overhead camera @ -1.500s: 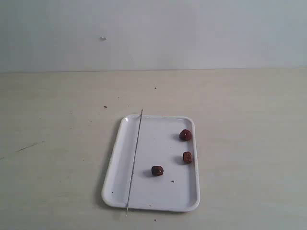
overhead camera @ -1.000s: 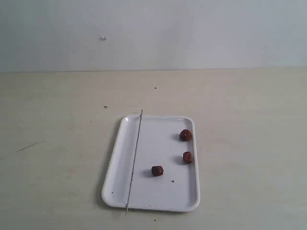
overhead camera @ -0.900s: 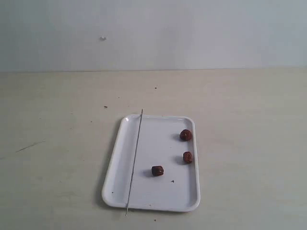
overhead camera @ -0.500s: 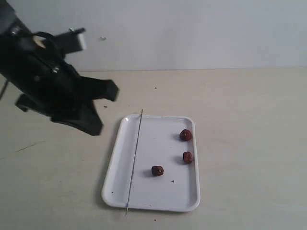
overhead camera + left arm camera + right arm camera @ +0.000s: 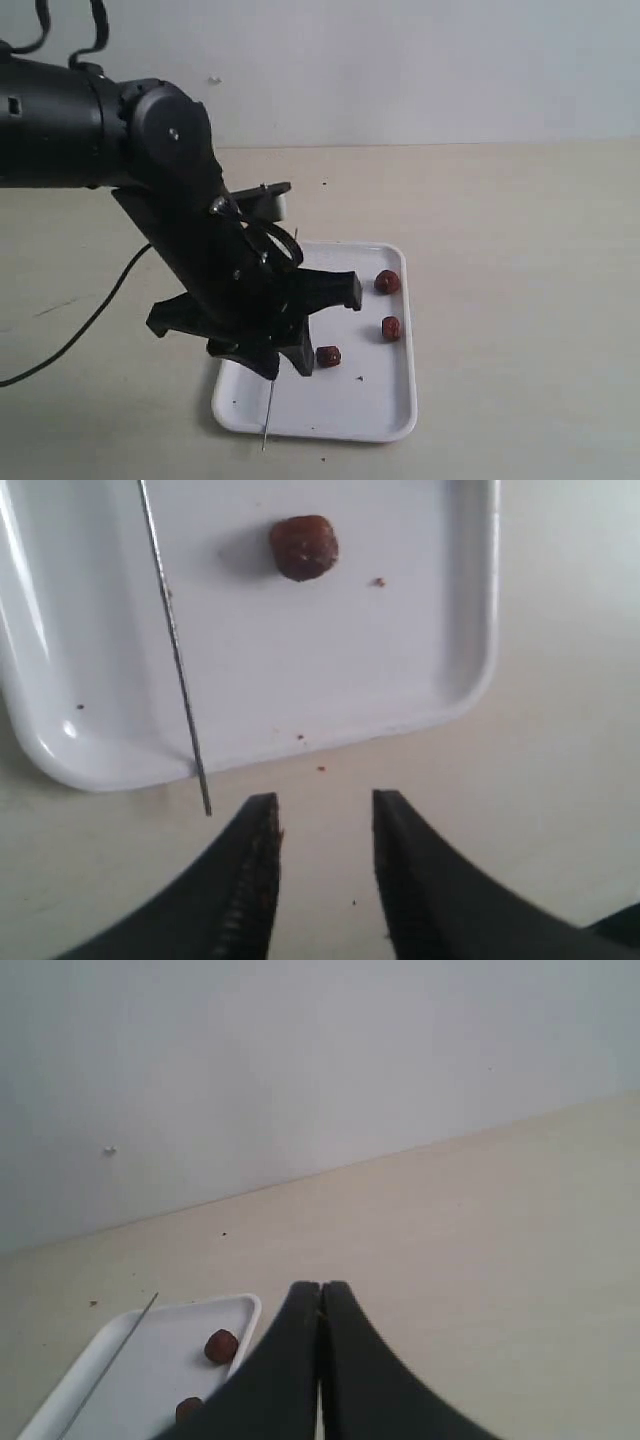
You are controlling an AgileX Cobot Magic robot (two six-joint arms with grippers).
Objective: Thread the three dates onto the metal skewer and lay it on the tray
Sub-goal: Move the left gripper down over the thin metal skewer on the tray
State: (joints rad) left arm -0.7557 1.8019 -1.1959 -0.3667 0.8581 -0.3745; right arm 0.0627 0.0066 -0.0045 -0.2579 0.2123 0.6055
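Observation:
The white tray [image 5: 385, 425] lies on the table with three dates on it: one far [image 5: 387, 282], one in the middle [image 5: 391, 327] and one near [image 5: 328, 356]. The metal skewer [image 5: 267, 417] lies along the tray's left side, and its near end pokes past the rim; my left arm hides most of it. My left gripper [image 5: 286, 364] hovers open and empty above the tray's near left part. In the left wrist view the left gripper [image 5: 325, 798] sits just off the skewer's [image 5: 176, 660] near tip. My right gripper [image 5: 320, 1286] is shut and empty, off to the side of the tray [image 5: 243, 1308].
The left arm's black body [image 5: 150, 170] and its cable [image 5: 90, 310] cover the table left of the tray. A pale wall stands behind the beige table [image 5: 520, 250]. Small dark crumbs [image 5: 378, 581] dot the tray.
The left arm has swung in from the upper left to above the tray's near left part, and its jaws now stand open. Dates, skewer and tray have not moved.

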